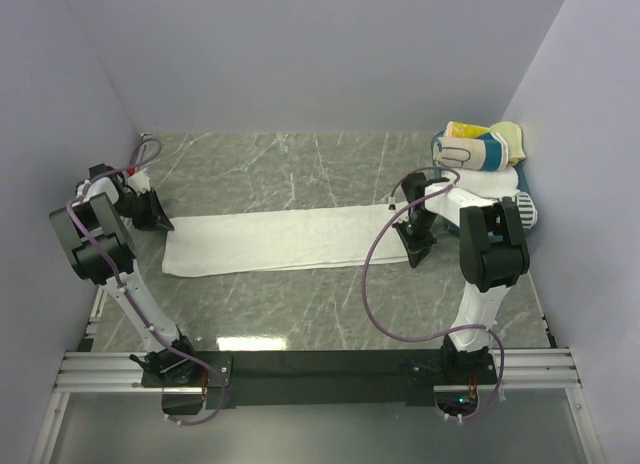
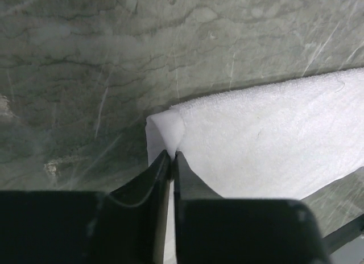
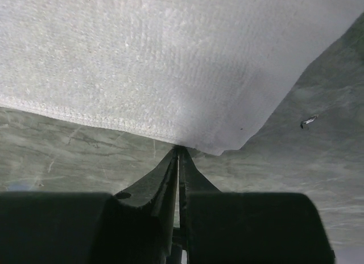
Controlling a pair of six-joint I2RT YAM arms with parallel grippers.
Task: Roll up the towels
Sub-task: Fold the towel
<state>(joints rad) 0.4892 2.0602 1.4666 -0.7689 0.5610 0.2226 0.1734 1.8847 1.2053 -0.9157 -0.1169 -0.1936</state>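
Left gripper point(image 2: 172, 156) is pinched shut on a corner of the towel point(image 2: 267, 139); right gripper point(image 3: 180, 153) is shut, empty, beside the other end. It lies flat across the table point(image 1: 300, 174). I should pull it tight and even, so my roll starts straight.
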